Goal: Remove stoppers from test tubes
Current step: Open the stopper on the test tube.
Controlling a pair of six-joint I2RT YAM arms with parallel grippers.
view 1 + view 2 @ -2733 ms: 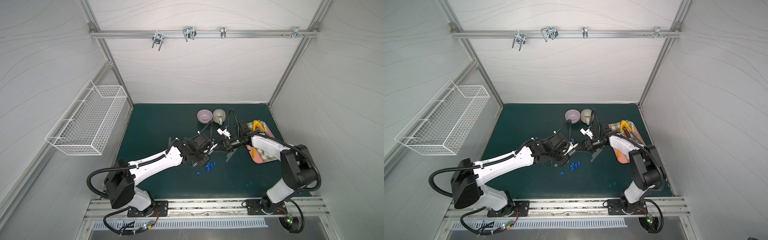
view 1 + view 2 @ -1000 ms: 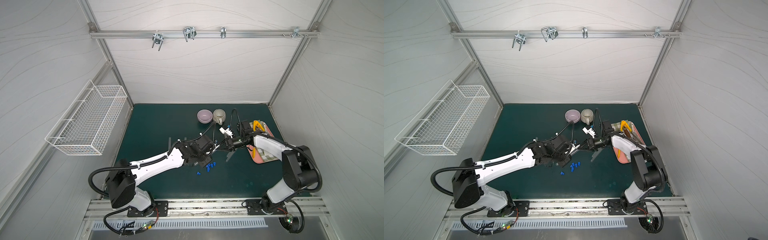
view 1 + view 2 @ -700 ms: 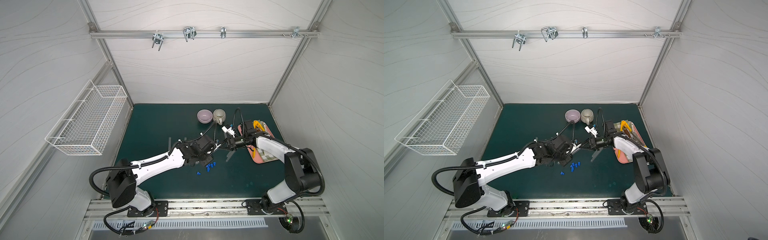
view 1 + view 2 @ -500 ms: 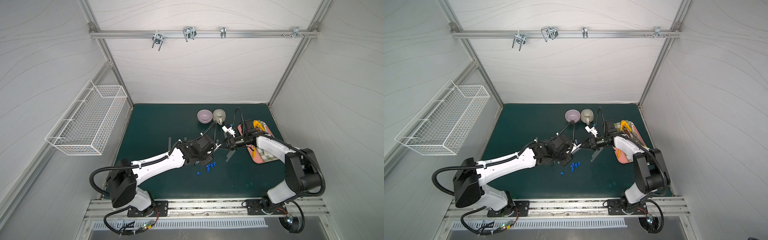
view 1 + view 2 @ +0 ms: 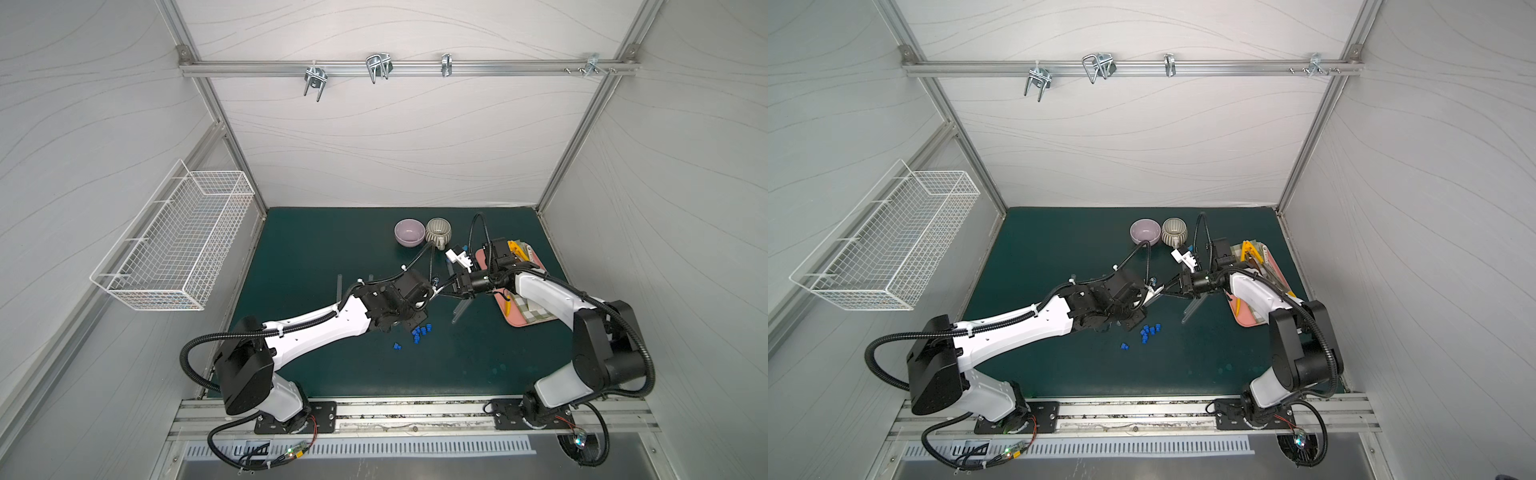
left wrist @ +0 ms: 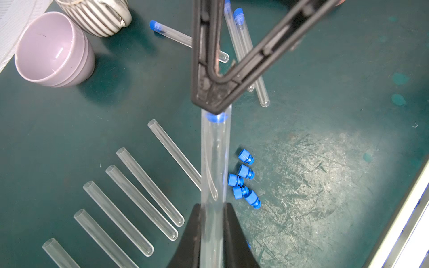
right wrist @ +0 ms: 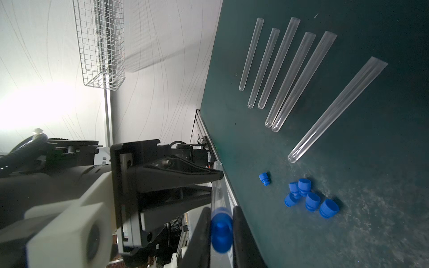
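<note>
Above the green mat (image 5: 316, 249), your left gripper (image 6: 213, 206) is clamping the thin, clear, slick-looking test tube (image 6: 214, 150). At three o'clock, your right gripper (image 7: 221, 212) is pinching its tiny blue plastic stopper (image 7: 221, 232).

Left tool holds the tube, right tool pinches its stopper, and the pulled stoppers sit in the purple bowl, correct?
No. The left wrist view shows the purple bowl empty; the pulled stoppers lie on the mat. The left tool does hold the tube and the right tool pinches its stopper.
</note>
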